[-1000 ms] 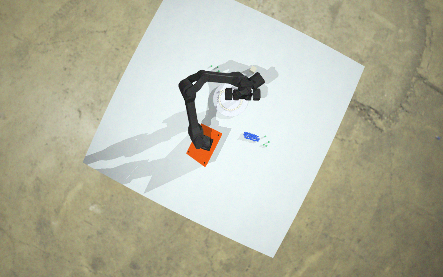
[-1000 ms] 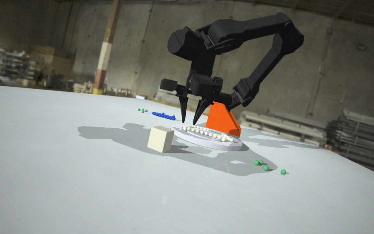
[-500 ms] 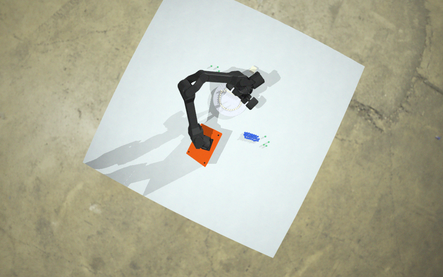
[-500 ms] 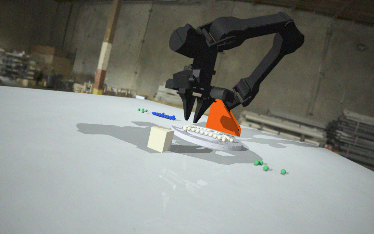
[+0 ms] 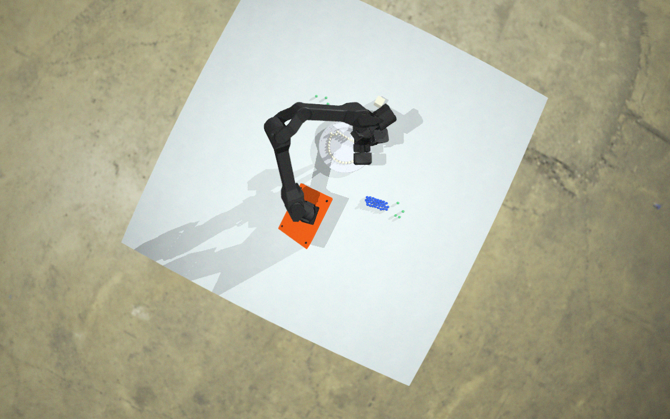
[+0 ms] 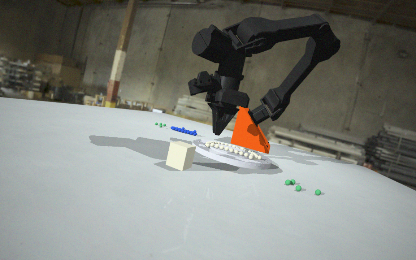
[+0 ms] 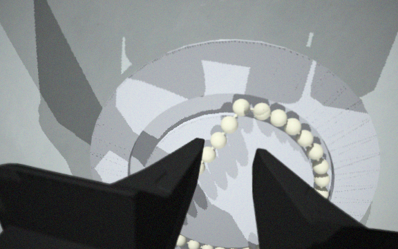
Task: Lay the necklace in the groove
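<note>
The pearl bead necklace point(image 5: 330, 146) point(image 6: 231, 150) point(image 7: 278, 117) lies on the round bead board point(image 5: 345, 169) point(image 6: 254, 164) point(image 7: 352, 155). In the wrist view one run of beads follows the groove at the upper right. From the top bead another run cuts inward across the raised centre and passes behind the left finger. The groove at the upper left holds no beads there. More beads show at the bottom edge. My gripper point(image 6: 216, 133) point(image 7: 229, 151) is above the board, partly open, with nothing between its fingertips. The fingers hide part of the necklace.
A cream block point(image 5: 380, 100) point(image 6: 180, 155) stands beside the board. Several green beads point(image 5: 316, 96) point(image 6: 298, 188) lie on one side. A blue bead cluster point(image 5: 377, 203) point(image 6: 183, 130) and more green beads point(image 5: 402, 211) point(image 6: 160, 124) lie on another. The orange base point(image 5: 306, 229) point(image 6: 246, 135) carries the arm.
</note>
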Controlling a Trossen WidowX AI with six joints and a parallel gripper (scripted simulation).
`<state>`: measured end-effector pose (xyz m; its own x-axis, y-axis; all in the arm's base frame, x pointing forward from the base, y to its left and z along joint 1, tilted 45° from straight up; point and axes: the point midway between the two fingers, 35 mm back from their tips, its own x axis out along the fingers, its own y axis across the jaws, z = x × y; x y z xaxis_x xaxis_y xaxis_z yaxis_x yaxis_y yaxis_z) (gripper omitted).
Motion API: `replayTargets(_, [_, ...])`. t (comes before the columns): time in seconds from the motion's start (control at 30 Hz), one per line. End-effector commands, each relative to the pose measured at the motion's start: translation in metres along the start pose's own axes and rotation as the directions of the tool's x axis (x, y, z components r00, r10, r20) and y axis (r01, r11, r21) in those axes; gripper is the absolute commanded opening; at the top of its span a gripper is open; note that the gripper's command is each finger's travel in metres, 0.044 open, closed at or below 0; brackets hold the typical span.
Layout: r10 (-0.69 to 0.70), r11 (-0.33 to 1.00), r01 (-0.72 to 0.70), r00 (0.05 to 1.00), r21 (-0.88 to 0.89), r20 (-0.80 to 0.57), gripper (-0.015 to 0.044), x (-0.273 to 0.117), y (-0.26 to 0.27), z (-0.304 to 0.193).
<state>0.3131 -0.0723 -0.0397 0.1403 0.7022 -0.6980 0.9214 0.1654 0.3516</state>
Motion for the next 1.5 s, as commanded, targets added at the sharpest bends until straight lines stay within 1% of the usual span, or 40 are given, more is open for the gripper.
replayTargets(0.0, [0.001,0.907,-0.007,1.0,0.422,0.015,0.012,-0.01,0.0,0.001])
replayTargets(0.43, [0.001,0.907,-0.007,1.0,0.422,0.015,0.012,-0.01,0.0,0.001])
replayTargets(0.63, [0.001,0.907,-0.007,1.0,0.422,0.015,0.012,0.006,0.0,0.001])
replayTargets(0.67, [0.006,0.91,-0.014,1.0,0.415,0.02,0.012,-0.003,0.001,0.003])
replayTargets(0.77, [0.005,0.91,-0.013,1.0,0.415,0.02,0.012,-0.002,0.001,0.003])
replayTargets(1.47, [0.002,0.907,-0.007,1.0,0.422,0.014,0.012,0.03,0.0,0.001])
